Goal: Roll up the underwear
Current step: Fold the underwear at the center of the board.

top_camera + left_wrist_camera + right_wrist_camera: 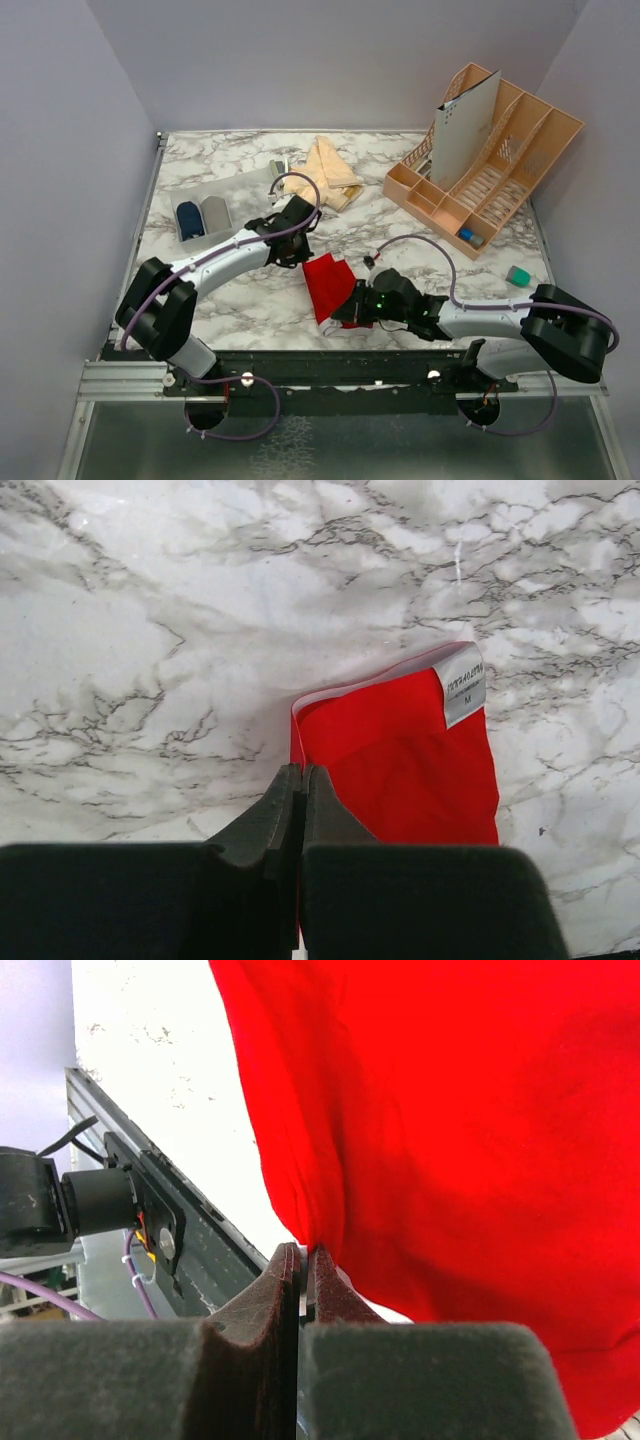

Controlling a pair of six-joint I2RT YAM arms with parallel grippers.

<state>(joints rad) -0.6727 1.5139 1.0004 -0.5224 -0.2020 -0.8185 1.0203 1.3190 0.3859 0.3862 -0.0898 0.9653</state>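
The red underwear [328, 283] lies on the marble table near the front edge, partly lifted and folded. In the left wrist view it [410, 765] shows white trim and a white size label [462, 685]. My left gripper [300, 256] is shut, its fingertips pinching the cloth's left edge [300, 772]. My right gripper [347, 310] is shut on a fold of the red cloth [450, 1110] at its near side, with the jaws tight together [305, 1252]. A pile of peach-beige underwear [325, 172] lies at the back centre.
A grey tray [240, 192] at the left holds a blue roll [188, 220] and a grey roll [215, 212]. A peach organizer [490, 165] with an upright grey card stands at the back right. A small teal object [518, 274] lies at the right. The table's metal front rail [170, 1230] is close.
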